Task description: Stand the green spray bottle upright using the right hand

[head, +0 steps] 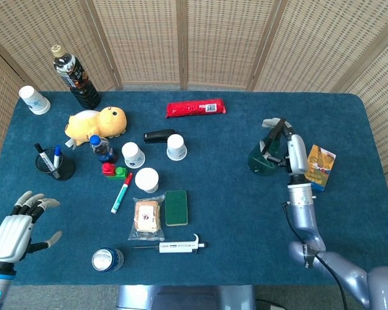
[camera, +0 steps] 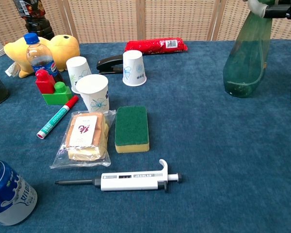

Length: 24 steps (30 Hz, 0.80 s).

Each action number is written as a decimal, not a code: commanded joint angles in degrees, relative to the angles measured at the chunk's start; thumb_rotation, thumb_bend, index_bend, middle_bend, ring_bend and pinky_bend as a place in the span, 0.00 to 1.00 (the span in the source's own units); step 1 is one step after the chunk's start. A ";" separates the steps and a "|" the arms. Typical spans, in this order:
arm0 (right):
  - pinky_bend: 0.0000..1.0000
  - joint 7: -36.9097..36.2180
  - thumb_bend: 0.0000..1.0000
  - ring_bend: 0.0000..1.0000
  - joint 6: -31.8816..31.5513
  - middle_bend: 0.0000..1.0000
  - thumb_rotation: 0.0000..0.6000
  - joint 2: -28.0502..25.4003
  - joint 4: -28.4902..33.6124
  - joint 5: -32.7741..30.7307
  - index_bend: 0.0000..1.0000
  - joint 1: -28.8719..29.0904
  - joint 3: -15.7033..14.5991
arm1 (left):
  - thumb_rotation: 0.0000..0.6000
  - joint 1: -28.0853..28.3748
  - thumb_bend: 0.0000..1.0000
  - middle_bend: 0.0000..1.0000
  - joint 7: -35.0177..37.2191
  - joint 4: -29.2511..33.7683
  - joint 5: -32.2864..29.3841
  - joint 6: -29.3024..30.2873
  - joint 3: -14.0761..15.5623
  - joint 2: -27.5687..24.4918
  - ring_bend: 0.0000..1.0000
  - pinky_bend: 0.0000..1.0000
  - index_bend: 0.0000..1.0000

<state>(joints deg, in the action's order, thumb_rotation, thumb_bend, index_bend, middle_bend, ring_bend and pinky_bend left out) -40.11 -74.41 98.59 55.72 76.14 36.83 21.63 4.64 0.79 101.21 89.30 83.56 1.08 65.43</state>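
Note:
The green spray bottle (head: 259,161) stands at the right of the blue table, nearly upright, leaning slightly. In the chest view its translucent body (camera: 245,58) has its base on or just above the cloth; I cannot tell which. My right hand (head: 293,150) grips the bottle at its neck and trigger head, and its dark fingers (camera: 282,10) show at the top right of the chest view. My left hand (head: 16,229) hovers at the front left corner, fingers spread, holding nothing.
An orange carton (head: 320,166) lies just right of my right hand. Left of the bottle are a red packet (head: 195,108), paper cups (head: 176,146), a green sponge (head: 176,207), a pipette (head: 171,246) and a can (head: 107,259).

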 commanded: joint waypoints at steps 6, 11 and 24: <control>0.25 0.57 0.36 0.18 0.88 0.35 0.61 -0.71 0.75 -0.08 0.25 0.15 -0.03 | 1.00 0.08 0.28 0.30 0.05 -0.18 -0.01 0.01 -0.10 0.08 0.19 0.04 0.27; 0.24 0.95 0.36 0.18 1.37 0.34 0.55 -0.93 1.04 -0.24 0.23 0.33 0.06 | 1.00 0.13 0.28 0.30 0.18 -0.24 -0.02 0.04 -0.17 0.07 0.19 0.04 0.27; 0.24 0.68 0.36 0.17 1.18 0.34 0.53 -0.65 0.57 -0.20 0.23 0.00 -0.19 | 1.00 0.23 0.28 0.30 0.02 -0.20 0.04 -0.06 -0.15 0.12 0.19 0.04 0.27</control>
<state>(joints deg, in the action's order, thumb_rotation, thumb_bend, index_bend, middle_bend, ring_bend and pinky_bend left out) -39.47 -73.18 97.93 56.28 75.89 36.83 21.47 4.88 0.81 101.01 89.33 83.51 0.93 65.54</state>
